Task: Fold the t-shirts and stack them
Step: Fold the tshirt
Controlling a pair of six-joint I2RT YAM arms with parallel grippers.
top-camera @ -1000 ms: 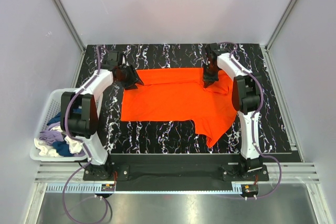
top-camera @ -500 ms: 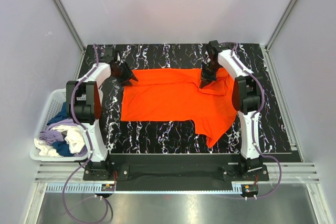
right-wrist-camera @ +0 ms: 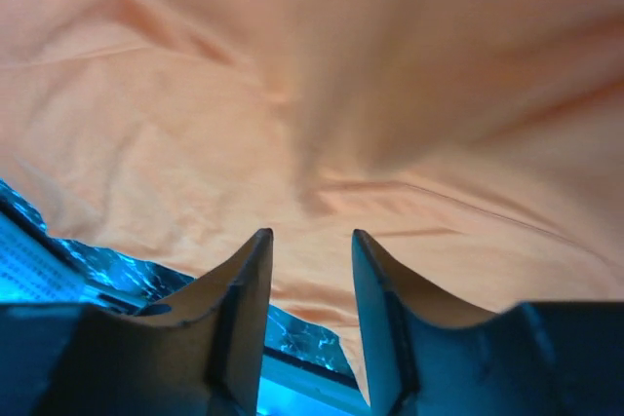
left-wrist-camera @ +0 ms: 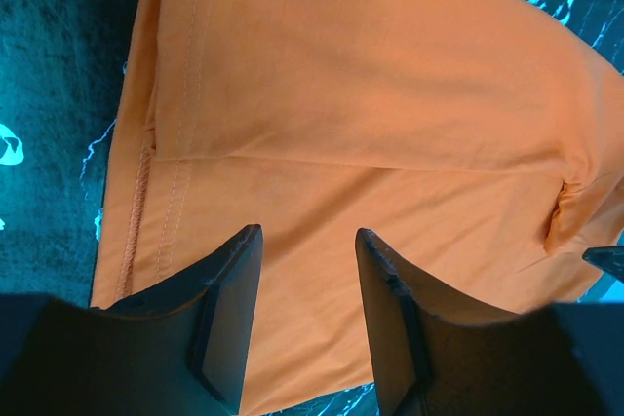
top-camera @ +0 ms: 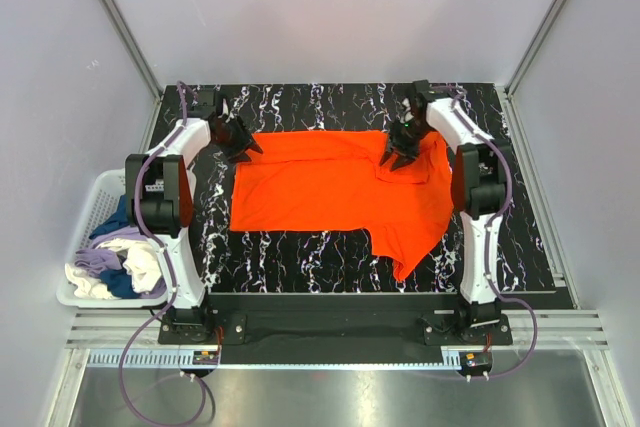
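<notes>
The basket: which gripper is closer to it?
Left. The left gripper hangs at the left end of the shirt, toward the basket; the right gripper hangs at its right end.

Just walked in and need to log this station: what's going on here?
Two robot arms are working on a bright orange cloth t-shirt spread on the black marbled table. The left gripper sits over its far left corner, the right gripper over its far right part, both with jaws apart, pinching nothing. Navy, lavender and cream shirts lie heaped in the white plastic basket at the left.
</notes>
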